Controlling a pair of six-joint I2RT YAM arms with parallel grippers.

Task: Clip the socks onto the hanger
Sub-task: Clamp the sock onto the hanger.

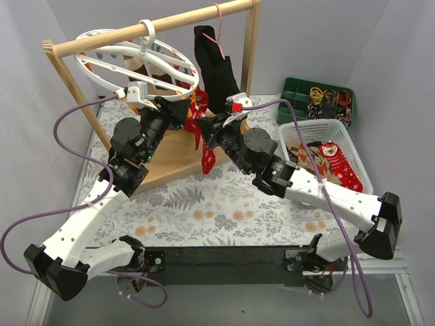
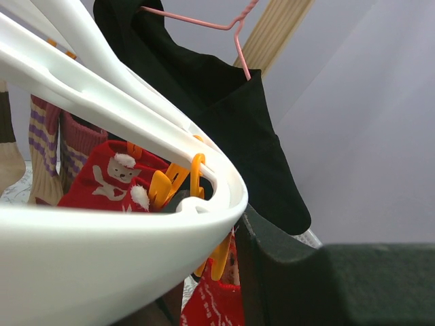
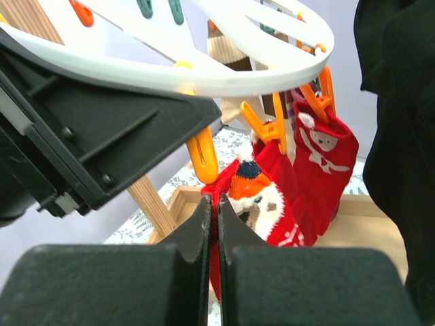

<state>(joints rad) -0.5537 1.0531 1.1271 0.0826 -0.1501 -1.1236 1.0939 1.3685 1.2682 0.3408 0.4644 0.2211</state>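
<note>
The white round hanger (image 1: 109, 75) hangs from the wooden rail, with several socks clipped under it. My left gripper (image 1: 187, 109) is at the ring's near right rim (image 2: 102, 244), its jaws set around an orange clip (image 2: 221, 255). My right gripper (image 1: 216, 122) is shut on the cuff of a red Christmas sock (image 3: 272, 204) and holds that cuff up against the same orange clip (image 3: 204, 156). The sock hangs down below it (image 1: 206, 156). Another red Christmas sock (image 3: 323, 163) hangs clipped just behind. The ring hides my left gripper's left finger.
A black garment (image 1: 214, 64) on a pink wire hanger (image 1: 219, 27) hangs right of the ring, close to both grippers. The wooden rail frame (image 1: 177, 24) stands on its wooden base. A white basket (image 1: 353, 146) with more socks (image 1: 340, 166) and a green tray (image 1: 319, 98) sit at the right.
</note>
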